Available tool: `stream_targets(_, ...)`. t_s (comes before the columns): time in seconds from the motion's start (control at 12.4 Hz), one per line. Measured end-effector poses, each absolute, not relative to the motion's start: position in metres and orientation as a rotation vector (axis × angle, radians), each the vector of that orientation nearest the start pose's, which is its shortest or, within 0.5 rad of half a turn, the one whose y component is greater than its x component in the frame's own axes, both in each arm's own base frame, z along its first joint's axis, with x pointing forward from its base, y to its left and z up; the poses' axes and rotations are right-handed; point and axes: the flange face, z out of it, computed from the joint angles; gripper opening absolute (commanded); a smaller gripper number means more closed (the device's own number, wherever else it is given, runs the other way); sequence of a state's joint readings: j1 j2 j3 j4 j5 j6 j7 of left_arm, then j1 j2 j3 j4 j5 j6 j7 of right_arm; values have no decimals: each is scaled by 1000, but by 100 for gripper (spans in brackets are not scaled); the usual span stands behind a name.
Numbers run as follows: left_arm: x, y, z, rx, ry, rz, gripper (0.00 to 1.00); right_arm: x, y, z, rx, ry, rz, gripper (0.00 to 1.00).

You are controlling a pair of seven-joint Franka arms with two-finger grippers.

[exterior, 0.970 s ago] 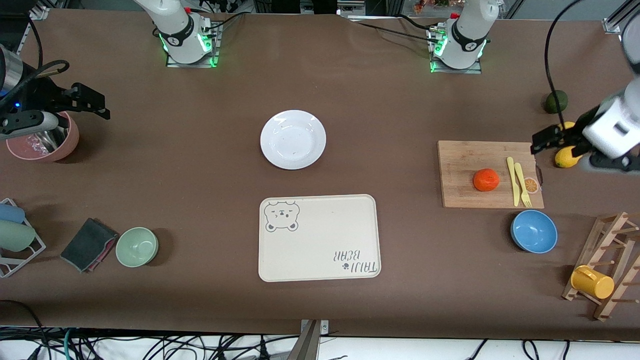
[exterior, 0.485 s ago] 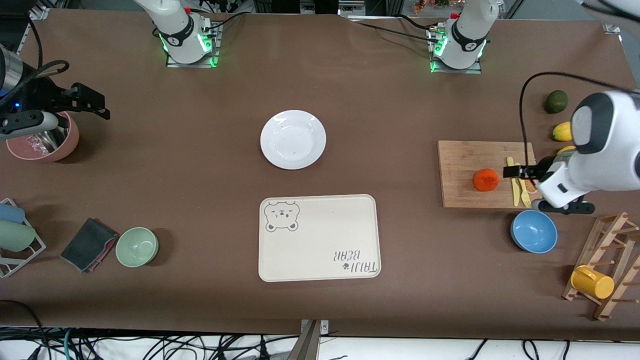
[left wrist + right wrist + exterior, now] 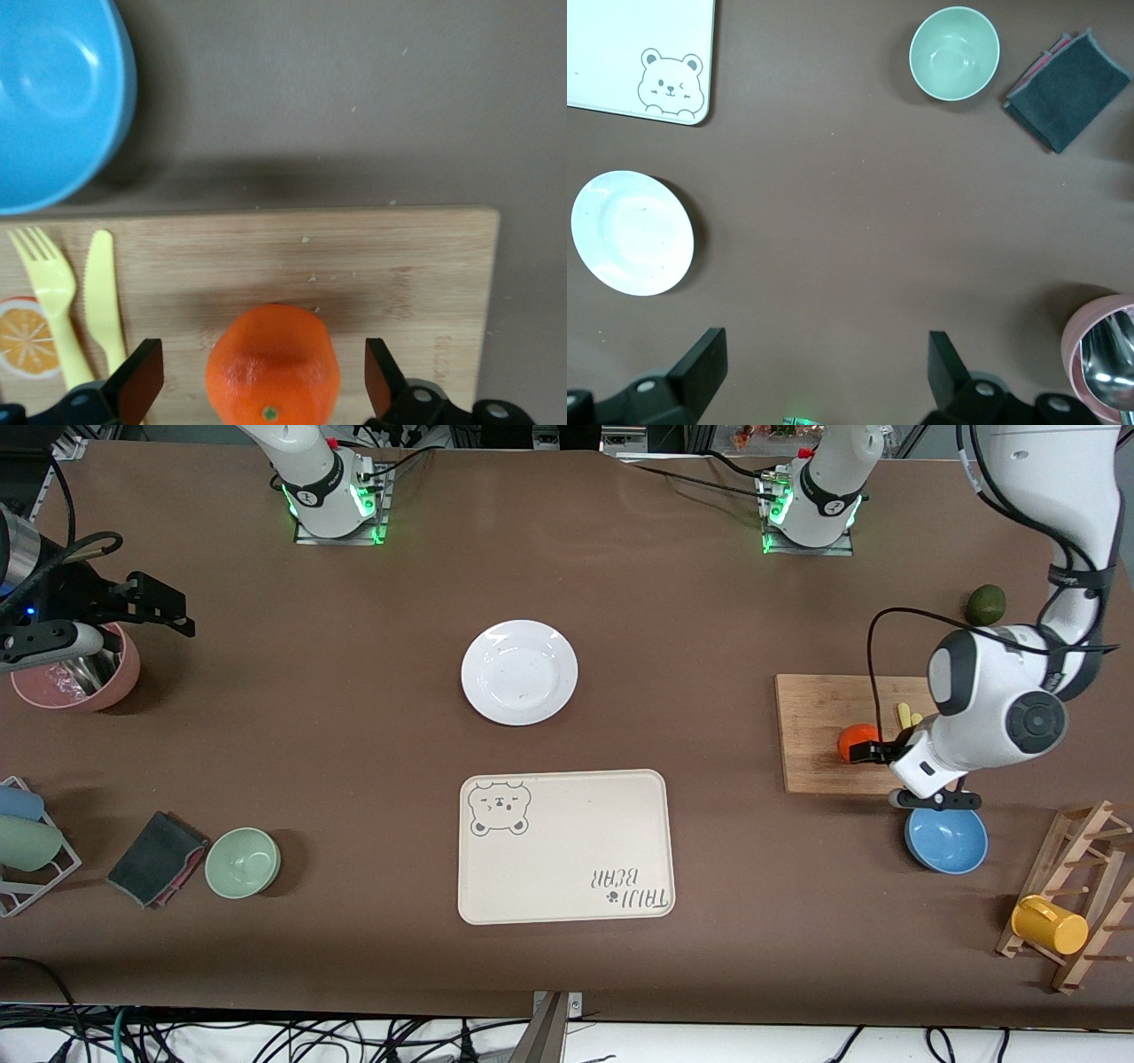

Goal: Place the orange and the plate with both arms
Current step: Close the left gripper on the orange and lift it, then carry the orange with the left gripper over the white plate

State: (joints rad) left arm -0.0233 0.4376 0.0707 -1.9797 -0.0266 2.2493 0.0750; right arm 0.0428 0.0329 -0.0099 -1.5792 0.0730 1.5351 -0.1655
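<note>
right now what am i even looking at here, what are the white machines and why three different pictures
These are two white robot arms bolted to a brown table, each ending in a two-finger gripper. One picture looks down from a high camera facing the robots; the other two come from small cameras on each arm's wrist.

The left gripper is open, its fingers on either side of the orange, which lies on a wooden cutting board beside a yellow fork and knife. A blue bowl sits nearer the front camera than the board.

The right gripper waits open at its own end of the table, by a pink bowl, holding nothing.

In the middle lie the white plate and, nearer the camera, a cream bear-print tray. A green bowl and a dark cloth lie toward the right arm's end.
</note>
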Motion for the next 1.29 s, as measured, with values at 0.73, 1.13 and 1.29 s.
stream_targets(0.73,593,6,202,-3161,-53,330,7,559,27,599,-3047,-303,110,100)
stream_targets(1.13,583,-231,264,-3161,-374,355,12,559,27,599,-3047,-303,110,100)
stream_targets(1.29,557,-326,277,-3162,-509,363,12,559,27,600,-3047,-303,110,100)
